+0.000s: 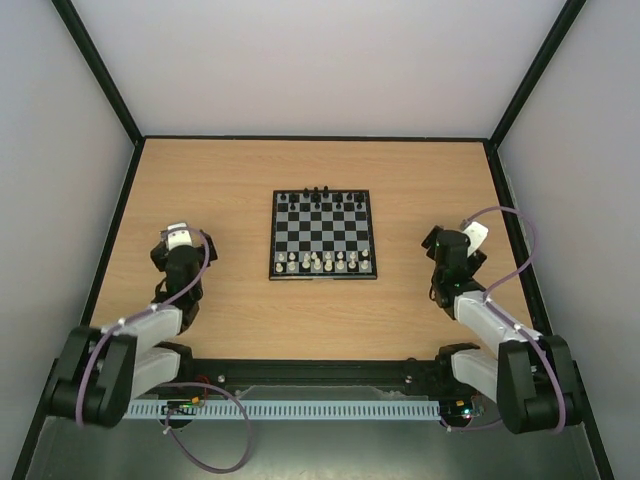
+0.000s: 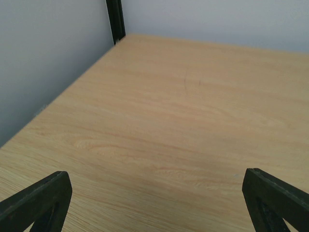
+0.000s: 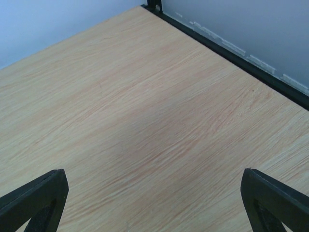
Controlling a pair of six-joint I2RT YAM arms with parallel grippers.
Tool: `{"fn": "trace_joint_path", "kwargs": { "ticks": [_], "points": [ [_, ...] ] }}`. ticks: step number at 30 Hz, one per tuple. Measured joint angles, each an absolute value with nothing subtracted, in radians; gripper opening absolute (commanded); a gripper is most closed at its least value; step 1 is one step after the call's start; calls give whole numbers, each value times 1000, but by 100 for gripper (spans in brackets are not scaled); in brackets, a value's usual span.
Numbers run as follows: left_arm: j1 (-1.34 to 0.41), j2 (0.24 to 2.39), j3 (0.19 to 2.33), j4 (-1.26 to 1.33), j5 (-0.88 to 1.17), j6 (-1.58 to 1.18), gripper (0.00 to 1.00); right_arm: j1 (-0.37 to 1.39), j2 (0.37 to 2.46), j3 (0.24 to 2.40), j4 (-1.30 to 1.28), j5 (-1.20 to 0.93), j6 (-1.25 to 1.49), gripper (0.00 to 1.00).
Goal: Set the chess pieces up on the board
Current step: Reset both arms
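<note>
1. At the middle of the counter [image 1: 220, 170] lies one board [image 1: 323, 232], square to the counter edges, its black and pale squares ringed by a thin black border.
2. Whitish chess pieces [image 1: 322, 263] stand on the board in two rows along its 6 o'clock edge; I make out some fifteen or sixteen, too small to count surely or to name by type.
3. Black pieces [image 1: 322, 194] stand along the 12 o'clock edge, about twelve that can be told apart, equally tiny.
4. Between those two groups the board's squares carry nothing that shows, and no piece can be seen lying on the counter off the board.
5. Two arms are in view, one tool each.
6. Left tool [image 1: 180, 242] sits at 9 o'clock from the board, well apart from it. Its wrist view shows two dark fingers [image 2: 43, 198] at the bottom corners of the picture, spread wide, with only bare wood between them: it has hold of nothing.
7. Right tool [image 1: 455, 250] sits at 3 o'clock from the board, also well apart. Its two fingers [image 3: 41, 195] stand just as widely spread over bare wood, gripping nothing.
8. Neither wrist view takes in the board or any piece.
9. Two purple cables show, one looping along each arm [image 1: 215, 430].
</note>
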State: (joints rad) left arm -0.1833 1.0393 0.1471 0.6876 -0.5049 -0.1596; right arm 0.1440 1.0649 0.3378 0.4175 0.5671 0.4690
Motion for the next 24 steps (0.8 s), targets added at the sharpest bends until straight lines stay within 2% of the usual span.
{"fn": "trace_joint_path", "kwargs": {
  "ticks": [5, 15, 24],
  "points": [
    [-154, 1253, 220, 753, -468, -159, 100, 135, 1150, 320, 558, 629, 468, 99],
    [-91, 1427, 340, 875, -440, -145, 99, 104, 1339, 275, 786, 670, 418, 99],
    [-37, 1482, 325, 991, -400, -141, 100, 104, 1485, 322, 937, 600, 297, 99]
  ]
}}
